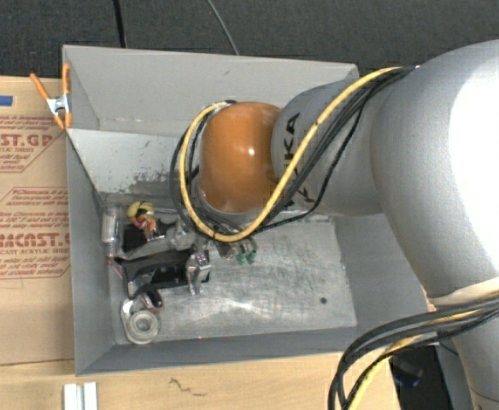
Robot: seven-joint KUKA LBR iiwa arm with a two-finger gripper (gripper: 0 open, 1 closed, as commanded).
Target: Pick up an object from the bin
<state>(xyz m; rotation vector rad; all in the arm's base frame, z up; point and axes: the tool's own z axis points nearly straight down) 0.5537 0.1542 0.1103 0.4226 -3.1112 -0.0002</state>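
Camera view: the arm comes in from the right of the frame, and its orange cover hangs over the middle of the grey bin. The tool sits just under the cover's lower left edge, low over the bin floor. Whether it is released or clenched cannot be told, and nothing can be made out in its grasp.

Just left of the tool lies a black oblong thing, in the left part of the floor. Its long axis runs roughly left to right across the frame, and its right end points at the tool. That end is just beside the tool; whether the two touch cannot be told.

Around it is a small heap. A yellow-and-red thing lies above it, near the bin's left wall. A round clear thing lies below it, in the lower left corner of the floor. A small green thing lies just right of the tool.

On the arm's grey shell, right of the orange cover, there is black lettering. A yellow cable crosses it, so it cannot be read in full.
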